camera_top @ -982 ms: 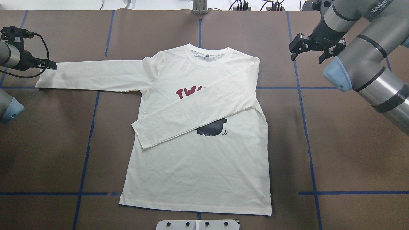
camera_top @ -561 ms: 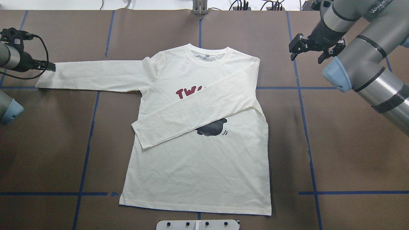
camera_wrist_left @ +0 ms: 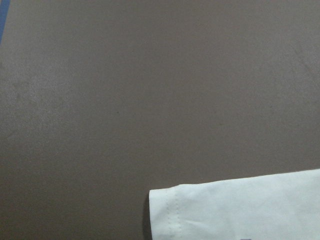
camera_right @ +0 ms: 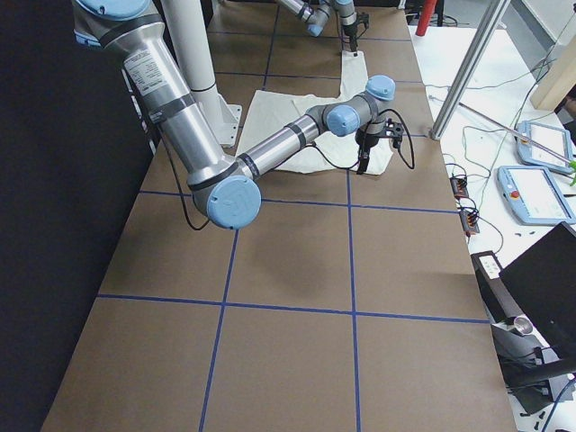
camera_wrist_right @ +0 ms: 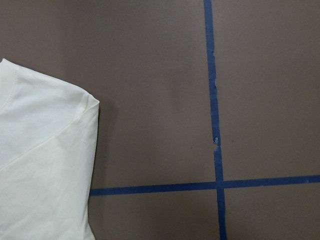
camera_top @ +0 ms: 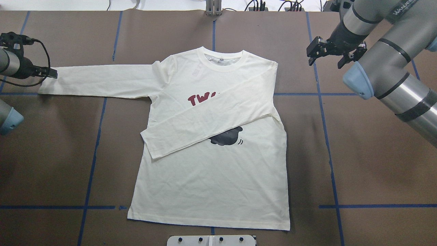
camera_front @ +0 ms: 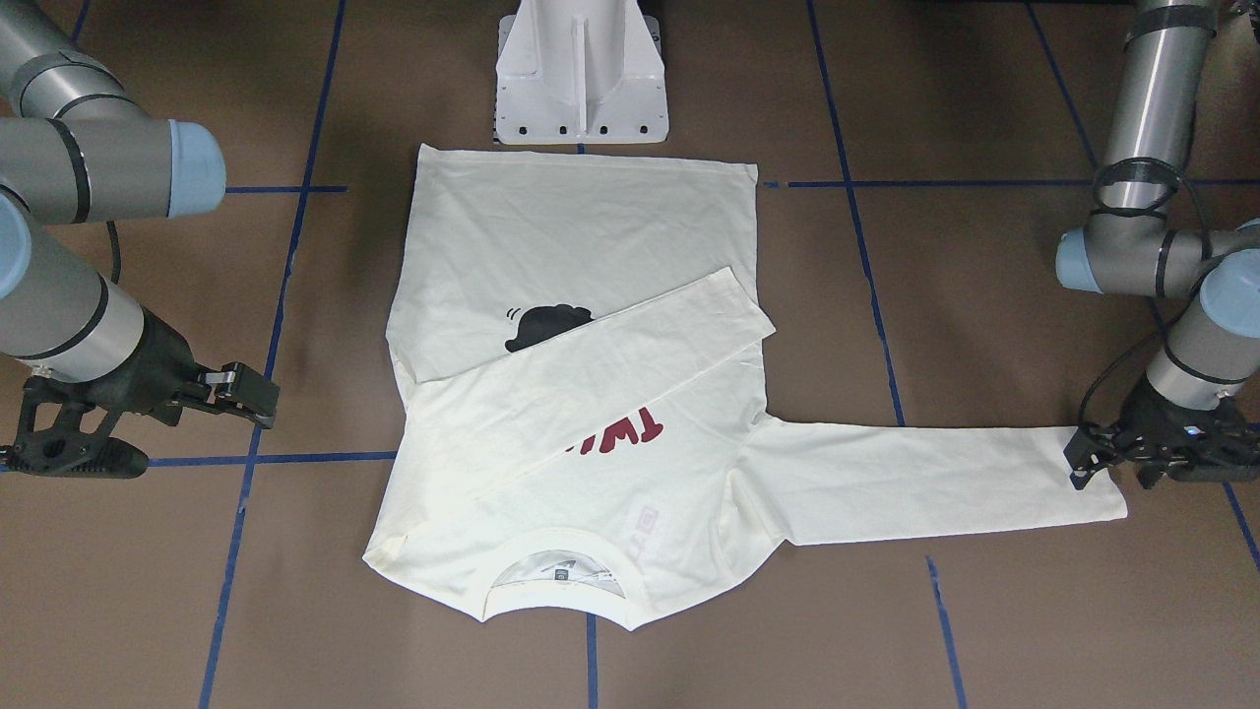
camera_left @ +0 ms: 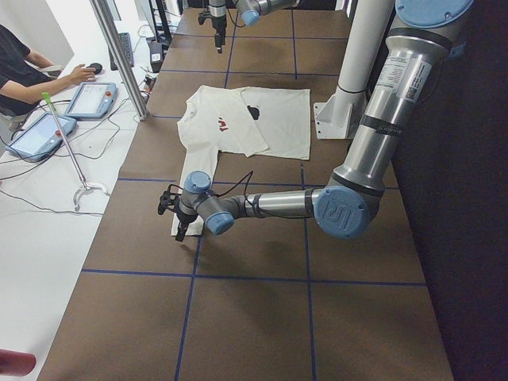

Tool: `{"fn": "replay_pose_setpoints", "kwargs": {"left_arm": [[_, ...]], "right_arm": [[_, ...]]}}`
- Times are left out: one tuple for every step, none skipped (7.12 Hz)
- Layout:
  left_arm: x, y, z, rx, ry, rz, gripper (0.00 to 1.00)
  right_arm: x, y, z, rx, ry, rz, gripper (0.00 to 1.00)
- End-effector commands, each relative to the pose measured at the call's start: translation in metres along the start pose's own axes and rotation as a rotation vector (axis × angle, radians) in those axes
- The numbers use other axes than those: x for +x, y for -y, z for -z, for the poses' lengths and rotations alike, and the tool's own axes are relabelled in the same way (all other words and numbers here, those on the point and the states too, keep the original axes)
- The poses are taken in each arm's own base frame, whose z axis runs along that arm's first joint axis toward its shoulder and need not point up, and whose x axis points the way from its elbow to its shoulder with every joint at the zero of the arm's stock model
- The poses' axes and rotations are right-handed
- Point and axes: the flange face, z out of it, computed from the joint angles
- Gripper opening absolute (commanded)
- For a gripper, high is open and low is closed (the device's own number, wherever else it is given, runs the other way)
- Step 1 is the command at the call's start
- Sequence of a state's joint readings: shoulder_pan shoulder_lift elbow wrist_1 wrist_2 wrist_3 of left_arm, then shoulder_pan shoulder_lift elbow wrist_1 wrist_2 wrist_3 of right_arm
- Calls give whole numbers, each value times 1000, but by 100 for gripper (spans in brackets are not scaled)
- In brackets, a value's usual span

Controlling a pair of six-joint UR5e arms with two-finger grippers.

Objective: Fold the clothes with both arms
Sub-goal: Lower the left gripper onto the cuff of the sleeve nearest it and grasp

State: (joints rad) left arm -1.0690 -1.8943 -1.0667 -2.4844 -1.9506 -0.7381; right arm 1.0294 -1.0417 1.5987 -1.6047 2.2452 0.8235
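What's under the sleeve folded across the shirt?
The folded sleeve lies on the shirt. Red letters "TW" show on its collar side, part of a black print on its hem side; the rest is covered.

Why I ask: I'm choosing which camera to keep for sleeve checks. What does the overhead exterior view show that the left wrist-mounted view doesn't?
Only the overhead exterior view: the whole T-shirt, a folded sleeve across its chest, the left tool at the end of the outstretched sleeve, and the right tool, open, off the shirt. Only the left wrist-mounted view: the stitching lines along the cuff. Both: that cuff lying flat on the brown table.
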Motion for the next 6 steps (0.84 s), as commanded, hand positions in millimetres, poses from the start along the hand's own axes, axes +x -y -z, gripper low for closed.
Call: {"fn": "replay_pose_setpoints", "kwargs": {"left_arm": [[-3, -2, -2, -7, 2, 6, 87], [-3, -5, -3, -23, -15, 7, 87], [-1, -10, -4, -52, -57, 4, 87], [-1, -10, -4, -50, -59, 14, 87], [-2, -11, -4, -52, -57, 15, 87], [-1, -10, -3, -50, -59, 15, 87]], "right_arm": [[-1, 0, 1, 1, 0, 1, 100], [0, 0, 0, 1, -1, 0, 100], [0, 0, 0, 1, -1, 0, 100], [0, 0, -1, -1, -2, 0, 100], [0, 0, -1, -1, -2, 0, 100], [-1, 0, -1, 0, -1, 1, 100]]}}
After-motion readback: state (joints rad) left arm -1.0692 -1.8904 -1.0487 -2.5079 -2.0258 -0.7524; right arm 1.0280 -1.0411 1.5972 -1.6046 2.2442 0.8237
